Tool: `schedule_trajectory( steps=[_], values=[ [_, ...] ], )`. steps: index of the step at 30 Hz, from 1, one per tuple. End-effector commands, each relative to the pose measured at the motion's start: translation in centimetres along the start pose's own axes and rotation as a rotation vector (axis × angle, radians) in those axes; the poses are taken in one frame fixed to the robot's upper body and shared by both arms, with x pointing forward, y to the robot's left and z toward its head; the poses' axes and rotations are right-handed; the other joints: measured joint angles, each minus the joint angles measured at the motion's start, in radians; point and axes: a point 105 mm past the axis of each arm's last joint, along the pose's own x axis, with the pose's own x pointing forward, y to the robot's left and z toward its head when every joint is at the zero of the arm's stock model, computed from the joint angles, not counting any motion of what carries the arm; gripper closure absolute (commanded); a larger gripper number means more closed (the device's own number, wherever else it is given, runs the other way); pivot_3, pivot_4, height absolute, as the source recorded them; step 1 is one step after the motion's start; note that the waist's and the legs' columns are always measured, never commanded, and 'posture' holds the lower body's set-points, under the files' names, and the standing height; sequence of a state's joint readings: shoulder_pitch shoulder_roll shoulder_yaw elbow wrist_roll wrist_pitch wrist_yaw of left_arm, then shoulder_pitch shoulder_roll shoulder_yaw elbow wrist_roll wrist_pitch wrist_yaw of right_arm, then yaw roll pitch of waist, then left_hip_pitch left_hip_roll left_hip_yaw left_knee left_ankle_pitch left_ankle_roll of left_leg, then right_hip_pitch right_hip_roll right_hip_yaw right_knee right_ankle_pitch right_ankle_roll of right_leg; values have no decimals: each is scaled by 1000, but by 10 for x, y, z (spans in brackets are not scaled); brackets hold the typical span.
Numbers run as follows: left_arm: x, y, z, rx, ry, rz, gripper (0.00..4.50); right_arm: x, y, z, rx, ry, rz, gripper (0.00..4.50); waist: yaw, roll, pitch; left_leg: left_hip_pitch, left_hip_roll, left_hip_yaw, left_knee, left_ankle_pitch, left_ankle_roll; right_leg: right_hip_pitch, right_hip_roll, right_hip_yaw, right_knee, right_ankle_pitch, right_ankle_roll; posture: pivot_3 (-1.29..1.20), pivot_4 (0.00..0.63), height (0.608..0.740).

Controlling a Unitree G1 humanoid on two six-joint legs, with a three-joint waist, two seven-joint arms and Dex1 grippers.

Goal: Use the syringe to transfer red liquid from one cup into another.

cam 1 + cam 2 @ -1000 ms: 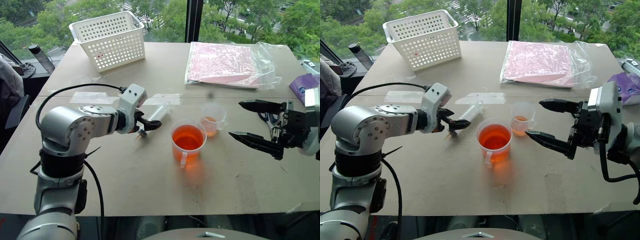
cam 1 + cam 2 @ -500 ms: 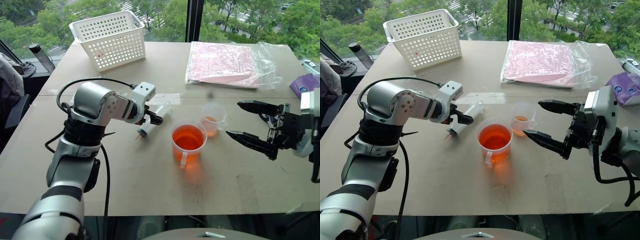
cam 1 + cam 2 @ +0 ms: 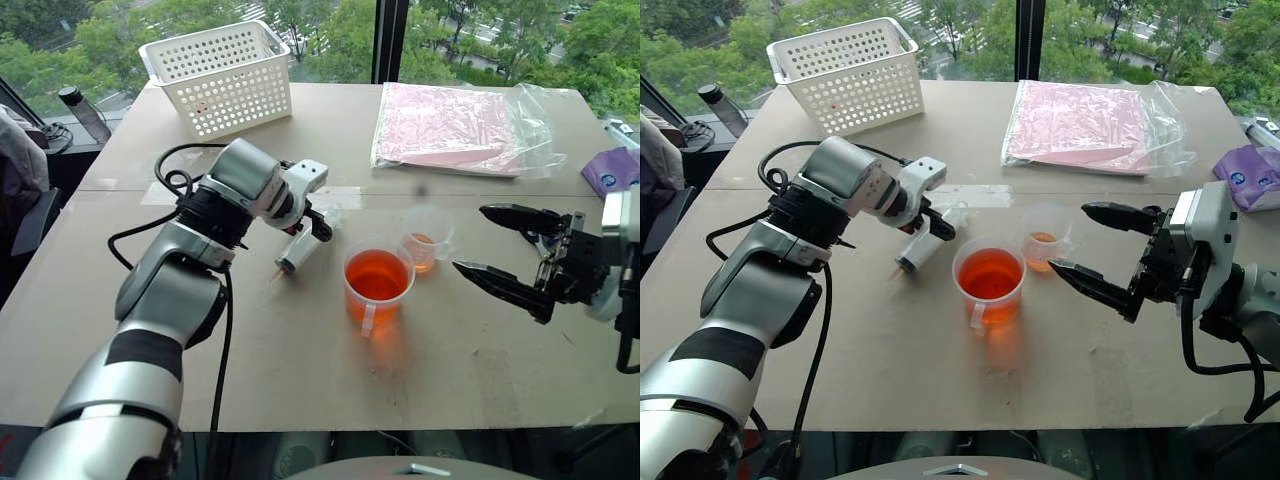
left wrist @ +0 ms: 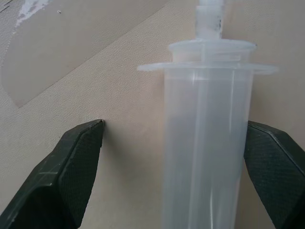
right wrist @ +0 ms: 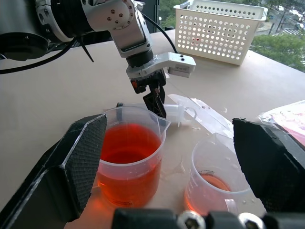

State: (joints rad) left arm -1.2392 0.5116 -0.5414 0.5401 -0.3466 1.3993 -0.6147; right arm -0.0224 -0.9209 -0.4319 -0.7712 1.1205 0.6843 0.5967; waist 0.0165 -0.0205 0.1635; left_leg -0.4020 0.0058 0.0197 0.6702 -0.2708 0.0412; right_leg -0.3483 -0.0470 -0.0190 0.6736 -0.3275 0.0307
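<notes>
I counted one syringe (image 3: pixel 300 252), and it lay on the table (image 3: pixel 300 360) between the two spread fingers of my left gripper (image 3: pixel 312 226); in the left wrist view one finger (image 4: pixel 267 162) was right at the barrel and the other (image 4: pixel 71 167) stood apart from it, so nothing was pinched. There were two cups. The larger cup (image 3: pixel 377 290), with one handle and holding much red liquid (image 3: pixel 376 276), stood to the right of the syringe, close to my left gripper. The smaller cup (image 3: pixel 426 238) stood just behind it and held only a little red liquid. My right gripper (image 3: pixel 495 243) hung above the table near the smaller cup, its two fingers wide apart and holding nothing. I also saw one white basket (image 3: pixel 220 78) and one plastic bag (image 3: pixel 455 128), both well beyond my left gripper.
</notes>
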Motion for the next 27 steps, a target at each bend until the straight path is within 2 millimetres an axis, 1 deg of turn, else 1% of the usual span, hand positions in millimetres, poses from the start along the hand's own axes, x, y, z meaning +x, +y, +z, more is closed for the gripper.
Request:
schedule_trajectory(
  steps=[1,3,5,8,14,20,24,25,26,27],
  values=[
    [-10,-8,19,43,-34,-9,39,0,3,10,-54,-38,-5,0,-1,0,0,0,0,0,0,0,0,0,0,0,0,0,0,0,150,740],
    [-14,-16,24,72,-38,-19,39,-1,2,10,-56,-38,-8,0,-2,0,0,-4,0,0,1,0,0,-4,0,0,2,0,0,0,150,740],
    [-16,-25,26,94,-33,-40,39,-2,1,9,-64,-29,-11,0,-4,0,0,-14,0,0,5,0,0,-15,0,0,5,0,0,0,150,740],
    [-17,-28,23,94,-24,-43,39,-1,1,9,-68,-30,-11,0,-5,0,0,-15,0,0,4,0,0,-16,1,1,5,0,0,0,150,740],
    [-18,-21,15,67,-9,-12,39,0,1,10,-67,-34,-9,0,-4,0,0,-15,0,0,5,0,0,-16,1,1,5,0,0,0,150,740],
    [-16,-8,9,51,-3,35,39,2,1,10,-66,-42,-3,0,-3,0,0,-15,0,0,6,0,0,-16,1,1,7,0,0,0,150,740],
    [-11,-10,7,64,10,30,39,3,1,8,-66,-40,0,0,-3,0,0,-15,0,0,6,0,0,-16,1,1,6,0,0,0,150,740],
    [-10,-12,7,61,15,25,552,2,1,8,-66,-38,0,0,-3,0,0,-15,0,0,6,0,0,-16,1,1,6,0,0,0,150,740],
    [-9,-14,5,48,28,11,756,2,1,7,-70,-34,0,0,-2,0,0,-15,0,0,6,0,0,-16,1,1,6,0,0,0,150,740],
    [-7,-14,3,45,41,7,1295,2,1,7,-74,-33,-1,0,-1,0,0,-15,0,0,6,0,0,-16,1,1,6,0,0,0,150,740]
  ],
)
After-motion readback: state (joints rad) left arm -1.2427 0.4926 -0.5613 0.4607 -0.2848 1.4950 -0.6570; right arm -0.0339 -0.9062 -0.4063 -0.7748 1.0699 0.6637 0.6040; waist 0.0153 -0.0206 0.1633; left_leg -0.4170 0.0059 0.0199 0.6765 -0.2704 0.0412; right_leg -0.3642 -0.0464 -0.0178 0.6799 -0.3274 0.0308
